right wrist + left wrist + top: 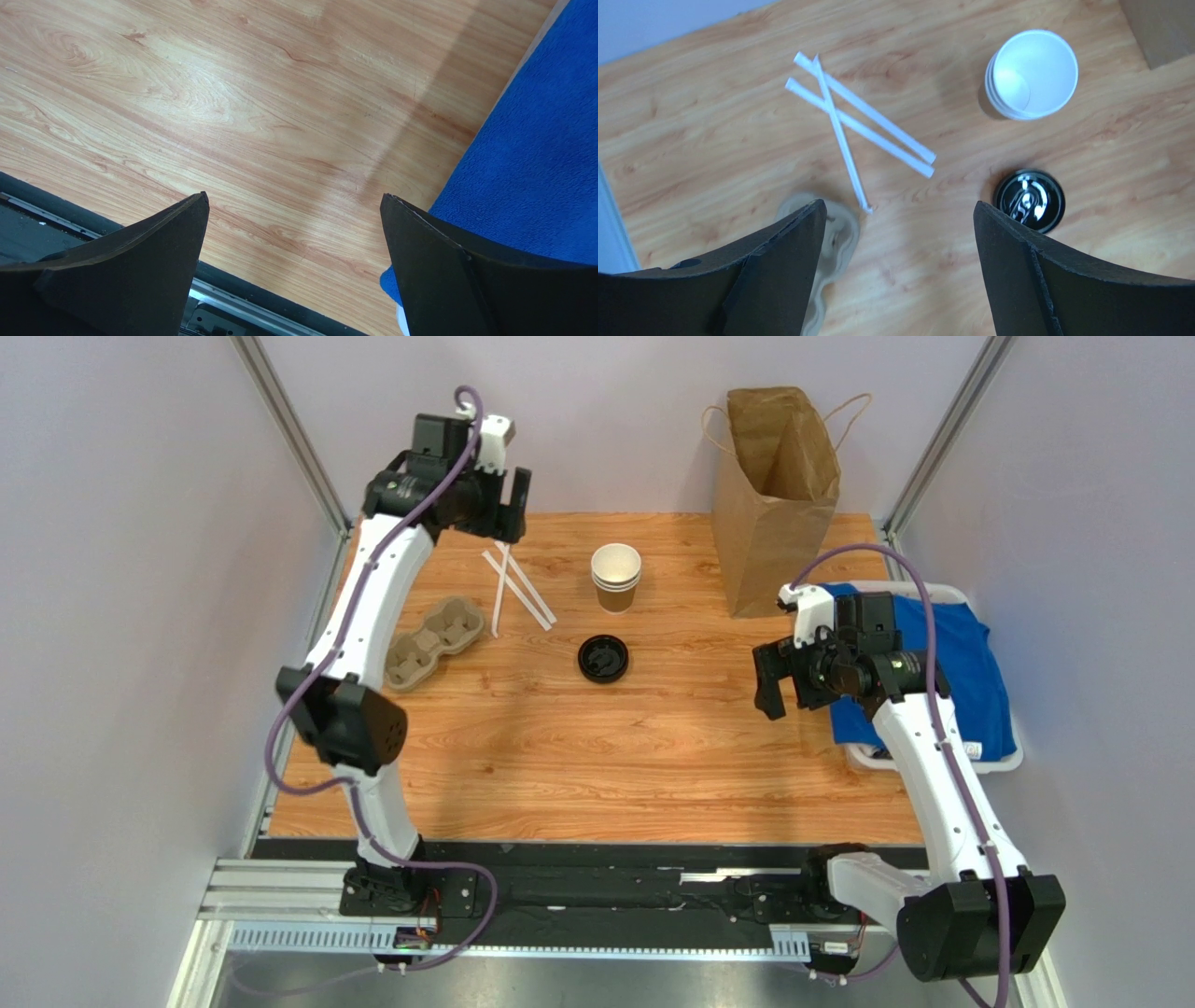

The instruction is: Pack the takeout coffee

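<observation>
The left tool and right tool hang released, empty. A black lid lies on the bench at the open cup's six o'clock.

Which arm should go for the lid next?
Left, likely: the left tool, open, hangs over the straws with lid and cup in its wrist view. The right tool, also open, faces bare table beside the blue cloth.

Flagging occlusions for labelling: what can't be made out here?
Paper bag inside: top view, hidden by its own walls; left wrist view crops it at the corner.
Cup carrier: left wrist view, mostly behind the left gripper finger.
Tray contents: top view, covered by blue cloth.
</observation>
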Robot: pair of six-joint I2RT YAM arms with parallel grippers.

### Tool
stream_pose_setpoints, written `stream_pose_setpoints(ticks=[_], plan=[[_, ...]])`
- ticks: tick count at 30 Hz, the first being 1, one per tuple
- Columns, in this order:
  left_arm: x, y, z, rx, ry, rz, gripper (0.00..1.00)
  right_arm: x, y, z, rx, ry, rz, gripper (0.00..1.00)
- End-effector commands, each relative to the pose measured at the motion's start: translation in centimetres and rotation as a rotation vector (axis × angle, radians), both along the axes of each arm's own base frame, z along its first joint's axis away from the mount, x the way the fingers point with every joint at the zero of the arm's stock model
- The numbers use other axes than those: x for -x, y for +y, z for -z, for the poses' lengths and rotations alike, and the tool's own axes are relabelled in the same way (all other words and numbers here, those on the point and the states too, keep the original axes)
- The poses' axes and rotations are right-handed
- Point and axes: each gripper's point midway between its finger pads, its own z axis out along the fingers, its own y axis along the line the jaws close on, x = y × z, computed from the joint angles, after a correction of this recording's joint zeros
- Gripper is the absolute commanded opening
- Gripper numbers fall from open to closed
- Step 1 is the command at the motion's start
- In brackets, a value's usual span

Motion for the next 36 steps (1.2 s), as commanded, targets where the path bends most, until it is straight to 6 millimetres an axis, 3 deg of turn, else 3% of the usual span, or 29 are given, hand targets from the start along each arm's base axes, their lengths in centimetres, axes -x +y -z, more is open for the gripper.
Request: stream_pose_setpoints(ticks=[1, 3, 4, 7, 14, 20, 36], plan=[[-3.3, -4.2, 1.5, 0.035, 0.021, -0.001, 0.84, -1.2, -0.1, 0.3, -0.011, -0.021, 0.07, 1.0], [-4.3, -5.8, 1.6, 0.056, 0.009, 0.018, 0.8, -1.4, -0.1, 0.4, -0.023, -0.017, 0.092, 1.0], [-5.0, -6.9, 3.1, 0.055, 0.029, 0.029, 0.79, -1.6, 0.0, 0.3, -0.027, -0.021, 0.098, 1.0], [-6.1, -8.8, 4.4, 0.09, 0.032, 0.047, 0.72, -1.8, 0.0, 0.3, -0.04, -0.017, 0.119, 1.0], [-6.9, -12.0, 7.5, 0.172, 0.083, 0.066, 0.58, -2.0, -0.8, 0.6, 0.003, -0.014, 0.142, 1.0], [-7.3, -13.5, 9.2, 0.211, 0.11, 0.087, 0.47, -2.3, -0.4, 0.8, -0.024, 0.012, 0.148, 1.0], [-8.4, -15.2, 13.2, 0.195, 0.138, 0.081, 0.42, -2.1, -0.4, 1.6, -0.028, 0.025, 0.161, 1.0]])
